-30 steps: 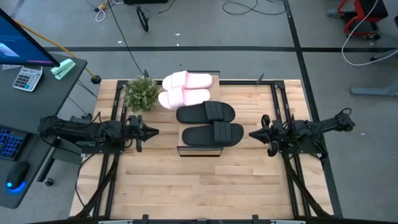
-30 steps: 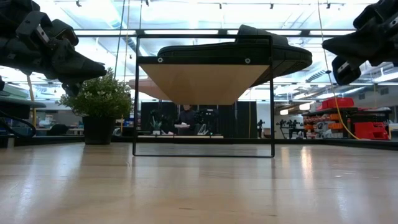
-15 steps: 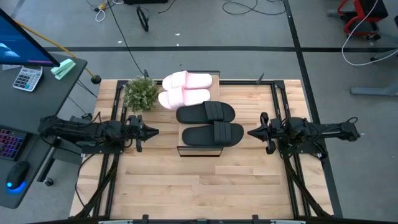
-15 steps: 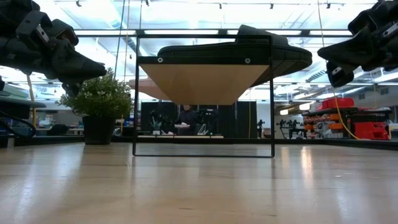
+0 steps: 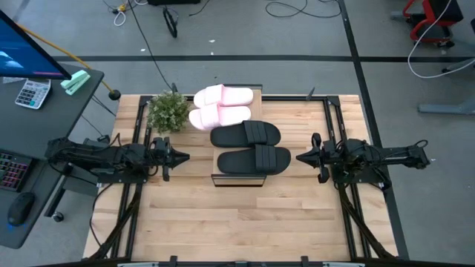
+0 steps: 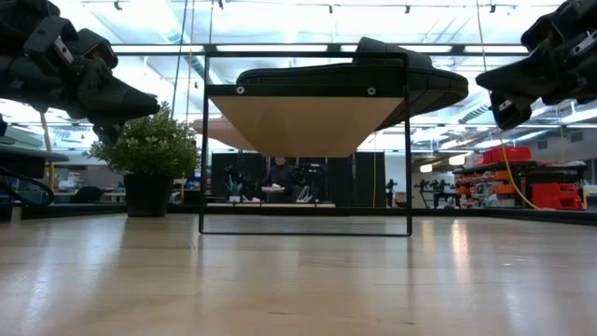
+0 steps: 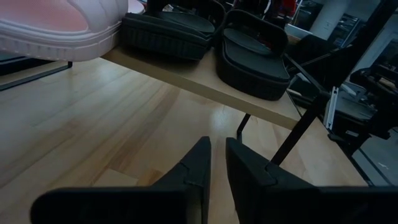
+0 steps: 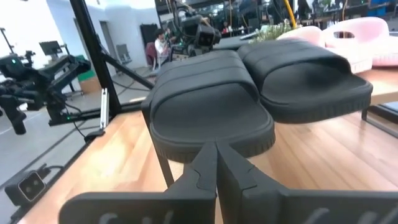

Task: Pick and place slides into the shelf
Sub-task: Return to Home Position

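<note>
All four slides lie side by side, soles down, across the shelf's [image 5: 237, 179] plank top. The pink pair [image 5: 221, 106] is at the far end and the black pair [image 5: 249, 147] at the near end, their ends overhanging the plank's long edges. My left gripper [image 5: 184, 157] hovers slightly open above the table, left of the shelf, pointing at it. My right gripper [image 5: 300, 158] hovers shut to the right, pointing at the nearest black slide [image 8: 211, 109]. In the left wrist view, the black slides [image 7: 252, 56] and a pink one [image 7: 56, 22] sit on the plank [image 7: 205, 84]. In the low view both grippers hang well above the tabletop.
A small potted plant [image 5: 168, 111] stands on the table by the shelf's far left corner, close to the pink slides and also seen in the low view [image 6: 154, 154]. Bare slatted tabletop [image 5: 237, 222] lies near of the shelf. A desk with a calculator [image 5: 31, 93] stands beyond the left edge.
The right arm has changed its pose: its rear part has stretched out toward the table's right edge, and the gripper has tipped slightly while staying beside the shelf. The slides and the left arm have kept still.
</note>
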Motion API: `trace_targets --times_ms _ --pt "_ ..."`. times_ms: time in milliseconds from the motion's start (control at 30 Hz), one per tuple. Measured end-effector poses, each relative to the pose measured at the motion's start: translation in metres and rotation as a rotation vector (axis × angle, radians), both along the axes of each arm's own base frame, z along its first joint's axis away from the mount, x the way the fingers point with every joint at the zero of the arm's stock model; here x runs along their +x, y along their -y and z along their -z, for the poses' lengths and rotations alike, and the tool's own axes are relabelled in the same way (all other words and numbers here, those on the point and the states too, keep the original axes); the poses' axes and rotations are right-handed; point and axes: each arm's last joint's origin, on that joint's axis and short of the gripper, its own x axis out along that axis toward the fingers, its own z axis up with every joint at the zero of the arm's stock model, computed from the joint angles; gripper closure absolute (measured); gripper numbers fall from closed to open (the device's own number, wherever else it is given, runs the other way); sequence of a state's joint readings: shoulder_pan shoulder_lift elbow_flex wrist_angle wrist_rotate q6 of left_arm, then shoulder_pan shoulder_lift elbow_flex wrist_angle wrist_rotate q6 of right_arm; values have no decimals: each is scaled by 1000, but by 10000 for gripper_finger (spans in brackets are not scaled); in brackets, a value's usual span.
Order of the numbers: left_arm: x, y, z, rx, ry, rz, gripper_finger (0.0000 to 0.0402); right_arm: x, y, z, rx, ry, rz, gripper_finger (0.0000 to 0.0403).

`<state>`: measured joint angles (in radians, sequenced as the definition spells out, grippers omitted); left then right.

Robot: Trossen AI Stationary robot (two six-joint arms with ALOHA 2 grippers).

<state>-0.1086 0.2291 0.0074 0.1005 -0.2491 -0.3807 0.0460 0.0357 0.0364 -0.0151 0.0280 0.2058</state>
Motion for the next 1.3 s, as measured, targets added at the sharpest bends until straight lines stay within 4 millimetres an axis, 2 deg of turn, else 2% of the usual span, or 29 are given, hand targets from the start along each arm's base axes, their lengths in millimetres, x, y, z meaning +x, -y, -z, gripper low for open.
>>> trace_targets --times_ms 1000,1300 --pt "0 0 0 0 0 0 351 0 0 0 3 -2 0 392" --pt "0 0 0 0 0 0 340 0 0 0 3 -2 0 392"
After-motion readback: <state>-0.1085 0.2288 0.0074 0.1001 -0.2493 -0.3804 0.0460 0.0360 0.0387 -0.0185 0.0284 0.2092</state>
